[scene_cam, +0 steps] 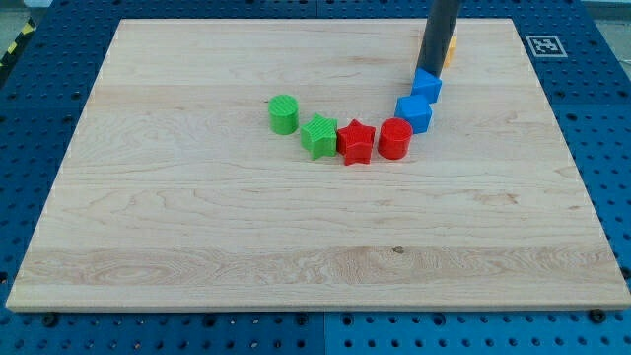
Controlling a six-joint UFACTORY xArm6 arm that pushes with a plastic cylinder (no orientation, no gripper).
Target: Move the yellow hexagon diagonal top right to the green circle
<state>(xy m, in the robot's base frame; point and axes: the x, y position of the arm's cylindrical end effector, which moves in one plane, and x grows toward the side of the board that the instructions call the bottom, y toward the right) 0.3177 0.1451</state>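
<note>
Tip (428, 71): seen just above the upper blue block (427, 86).
Yellow hexagon (451, 46): mostly hidden behind the rod.
Green circle (283, 113): well left.
Fingers: none, a bare rod.

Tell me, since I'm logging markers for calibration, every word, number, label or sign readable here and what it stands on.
No readable words or numbers anywhere.
One sign: a black-and-white square fiducial marker at the wooden board's top right corner; it carries a pattern, not text.
The blocks and my tip bear no labels.

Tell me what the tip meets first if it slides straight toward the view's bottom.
The upper blue block, directly below my tip and apparently touching it already, though depth is unclear.
</note>
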